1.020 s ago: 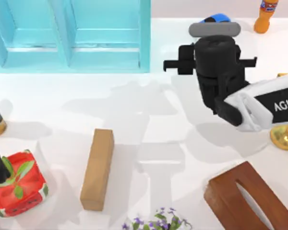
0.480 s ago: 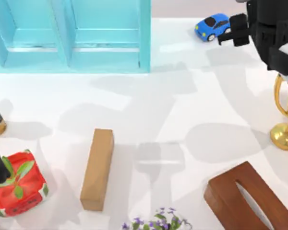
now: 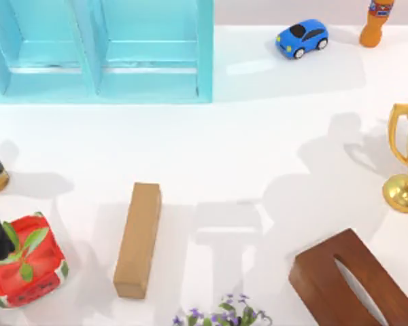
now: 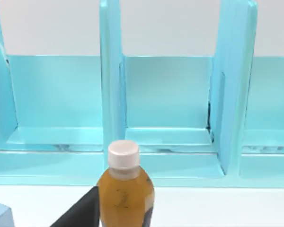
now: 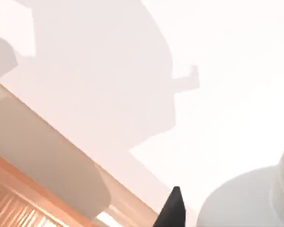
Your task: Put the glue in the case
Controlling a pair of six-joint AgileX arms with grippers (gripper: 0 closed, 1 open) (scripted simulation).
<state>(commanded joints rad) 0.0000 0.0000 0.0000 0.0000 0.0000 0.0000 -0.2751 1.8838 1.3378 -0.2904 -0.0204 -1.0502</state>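
Standing at the table's (image 3: 258,136) far-left edge the case (image 3: 98,51), wide bare middle, both arms' fingers' state cannot be told

A blue toy car (image 3: 302,37) and an orange bottle (image 3: 377,22) stand at the far right of the white worktop (image 3: 258,149). A gold trophy (image 3: 406,159) occupies the right edge, a tan wooden block (image 3: 138,238) lies nearer (lengthwise), beside a red planter (image 3: 27,268).
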